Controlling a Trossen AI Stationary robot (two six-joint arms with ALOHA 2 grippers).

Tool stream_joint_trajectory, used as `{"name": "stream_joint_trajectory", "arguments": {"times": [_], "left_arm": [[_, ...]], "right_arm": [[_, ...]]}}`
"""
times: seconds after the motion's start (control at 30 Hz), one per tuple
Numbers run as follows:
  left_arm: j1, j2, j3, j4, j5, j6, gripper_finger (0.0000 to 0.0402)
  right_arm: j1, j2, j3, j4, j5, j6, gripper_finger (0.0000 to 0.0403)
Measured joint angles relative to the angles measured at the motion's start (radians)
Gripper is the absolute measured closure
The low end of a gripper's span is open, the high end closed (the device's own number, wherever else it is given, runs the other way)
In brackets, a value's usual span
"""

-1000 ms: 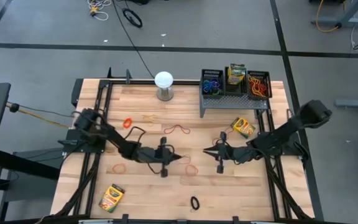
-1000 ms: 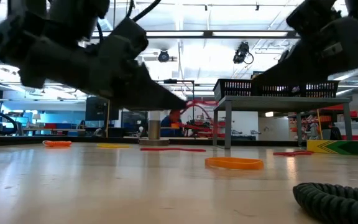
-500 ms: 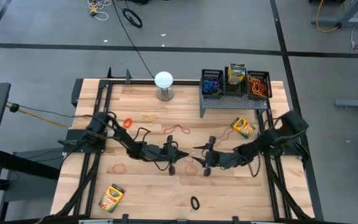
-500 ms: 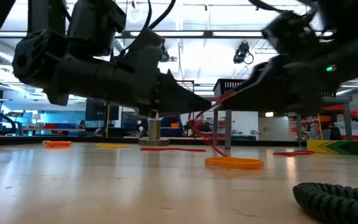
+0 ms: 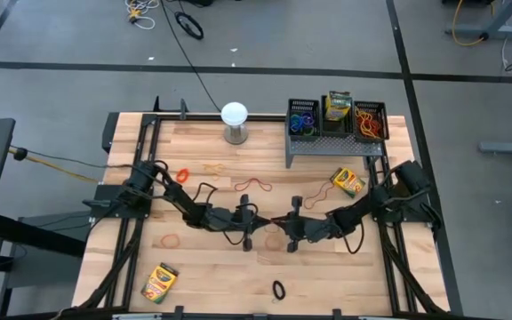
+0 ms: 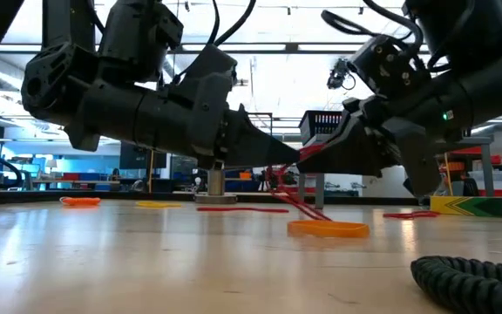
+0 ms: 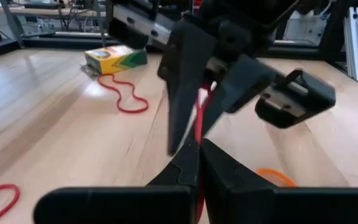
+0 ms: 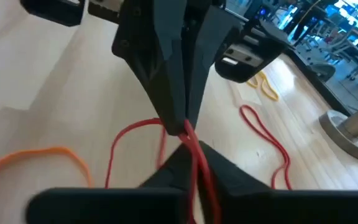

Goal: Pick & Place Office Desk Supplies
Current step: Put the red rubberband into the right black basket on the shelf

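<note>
A red rubber band (image 8: 124,144) hangs between my two grippers over the middle of the table. My left gripper (image 5: 261,222) and right gripper (image 5: 280,223) meet tip to tip, the left shut on it, the right still closing. In the low view their tips touch at the red rubber band (image 6: 289,194), whose lower loop reaches the table by an orange band (image 6: 328,228). Three black mesh bins (image 5: 336,118) sit on the grey riser and hold bands and a crayon box. Other crayon boxes (image 5: 348,182) (image 5: 160,282) lie flat on the table. My left gripper pinches a strand of the red band (image 7: 199,127) between its two fingertips, coming level from the table's left. The band hangs slack below. My right gripper is closing on the same band's strands (image 8: 196,160) between its fingers, level from the table's right, just beside the left fingertips (image 8: 180,118).
Loose bands lie about: red (image 5: 254,185), orange (image 5: 183,175), tan (image 5: 212,167), a thin loop (image 5: 169,238), black (image 5: 278,290) near the front edge. The white globe (image 5: 234,116) stands at the far edge. Free wood lies left of centre.
My right gripper has moved toward the table's left and come up against the left gripper's tips at the red band. My left gripper, holding the band, shifted a little to the right during the first half second and then kept still. The band still hangs below.
</note>
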Motion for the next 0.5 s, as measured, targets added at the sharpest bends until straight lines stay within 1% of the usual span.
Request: {"name": "stream_joint_trajectory", "arguments": {"times": [0.07,0.2,0.3,0.37,0.5], "left_arm": [[0.0,0.0,-0.001,-0.007,0.0,-0.003,0.0395],[0.0,0.0,-0.001,-0.011,-0.005,-0.007,0.0395],[0.0,0.0,-0.001,-0.012,-0.007,-0.017,0.0392],[-0.002,0.0,-0.001,-0.012,-0.007,-0.02,0.0384],[-0.019,0.0,-0.001,-0.012,-0.04,-0.004,0.0347]], "right_arm": [[0.007,0.0,0.0,0.0,0.005,-0.01,0.0394],[0.019,0.0,0.0,-0.002,0.005,-0.019,0.0378],[0.028,0.0,0.0,-0.002,0.005,-0.018,0.0382],[0.034,-0.001,0.0,-0.001,0.006,-0.019,0.0395],[0.043,-0.003,0.0,-0.002,0.047,-0.012,0.0396]]}}
